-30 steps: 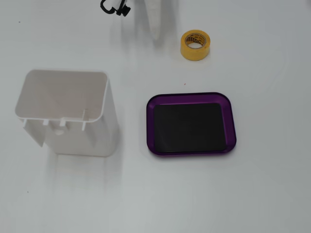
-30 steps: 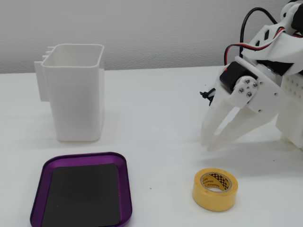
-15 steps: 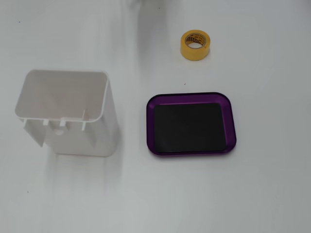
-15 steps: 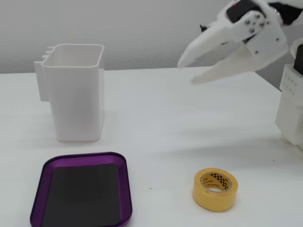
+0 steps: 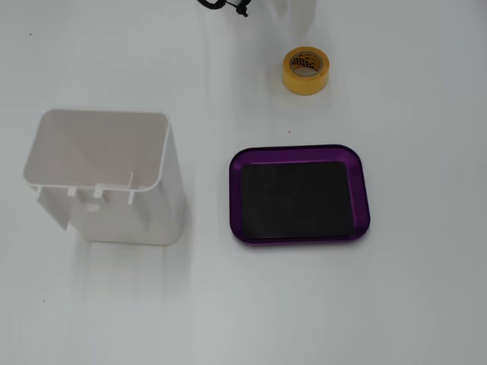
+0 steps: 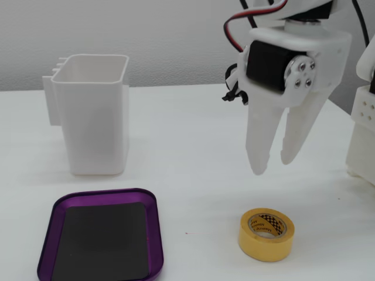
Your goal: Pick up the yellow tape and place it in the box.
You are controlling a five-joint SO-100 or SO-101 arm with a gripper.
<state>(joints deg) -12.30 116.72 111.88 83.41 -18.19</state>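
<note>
Open pincer (image 6: 274, 165) hangs above yellow tape (image 6: 265, 234)

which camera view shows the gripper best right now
The fixed view from the table's side: the whole gripper shows there, pointing down with its fingers slightly apart, above the yellow tape and not touching it. In the fixed view from above, only a white sliver and some black cable show at the top edge, near the tape.
</note>
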